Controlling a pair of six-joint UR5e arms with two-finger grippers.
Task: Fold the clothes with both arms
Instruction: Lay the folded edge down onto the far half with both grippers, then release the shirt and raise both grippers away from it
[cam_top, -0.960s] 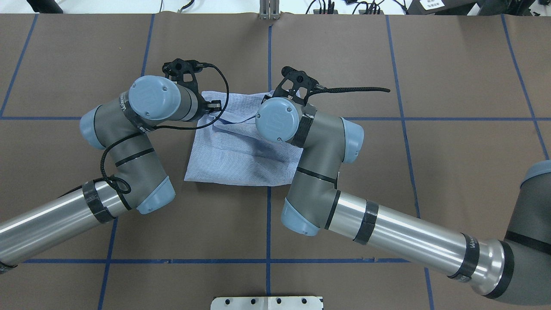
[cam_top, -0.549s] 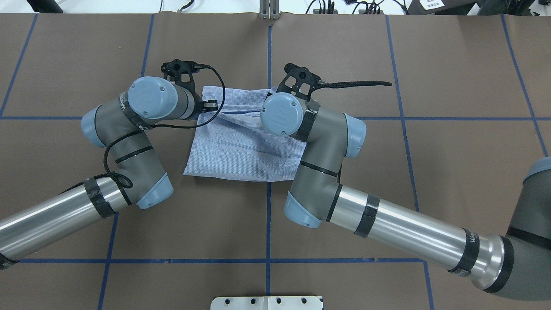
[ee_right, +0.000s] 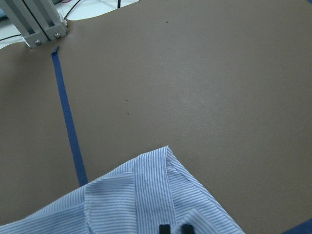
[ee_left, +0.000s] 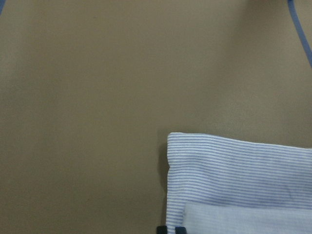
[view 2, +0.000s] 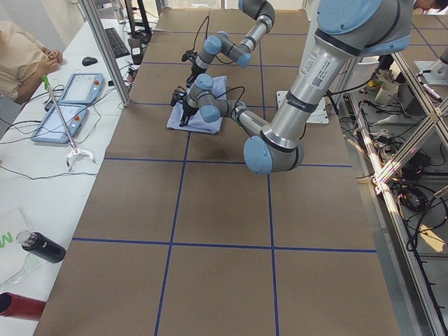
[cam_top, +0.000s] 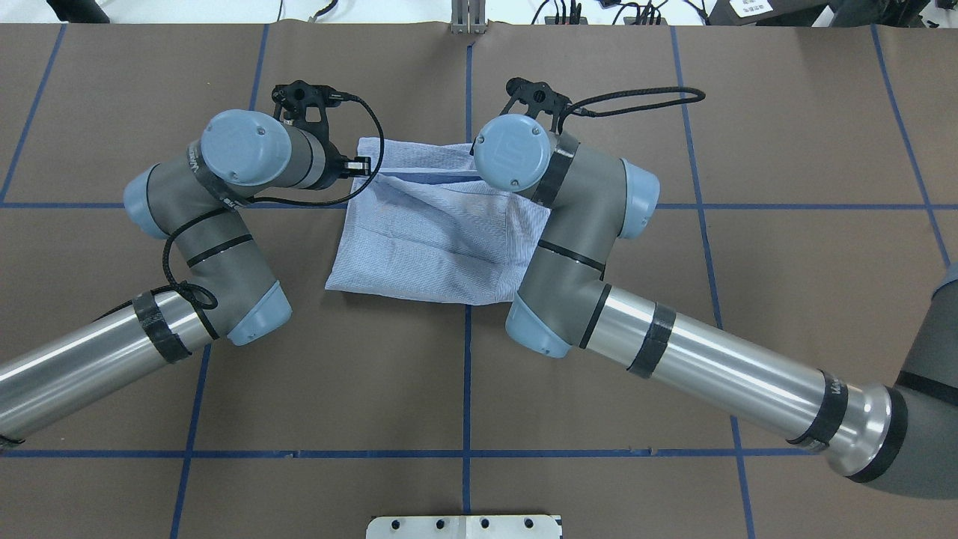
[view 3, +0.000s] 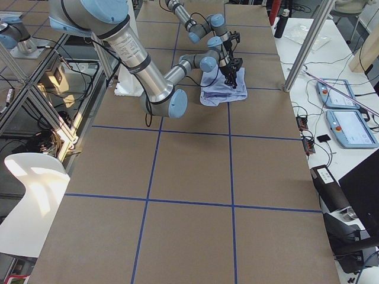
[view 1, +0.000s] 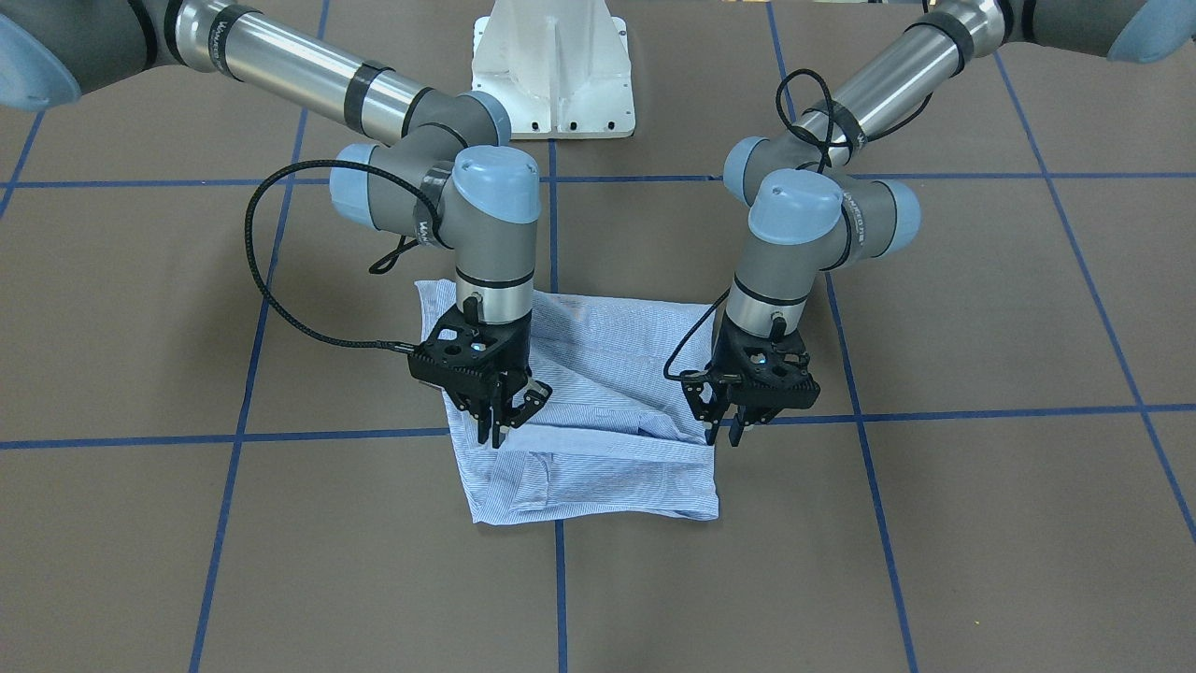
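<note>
The blue-and-white striped shirt (view 1: 598, 374) lies folded into a rough square on the brown table, between the two arms. In the front-facing view my right gripper (view 1: 495, 432) stands at the left end of a raised fold edge, just opening to let go of the cloth. My left gripper (view 1: 725, 432) is letting go of the same edge at its right end. Below that edge the shirt lies flat. The left wrist view has the close-set fingertips (ee_left: 162, 229) over a shirt (ee_left: 243, 165) corner. The right wrist view shows the same over a shirt (ee_right: 146, 195) corner. From overhead the wrists hide both grippers above the shirt (cam_top: 434, 239).
Blue tape lines (cam_top: 467, 374) divide the table into squares. The white pedestal base (view 1: 551, 65) stands at the robot's side. A metal post (ee_right: 34, 24) rises at the far edge. A side bench holds tablets (view 2: 77, 87), bottles (view 2: 42, 246), and a person's hand (view 2: 42, 63).
Both wrists have moved away from the robot toward the table's far edge. The raised fold ridge of the shirt went with them and now lies near the shirt's far edge.
</note>
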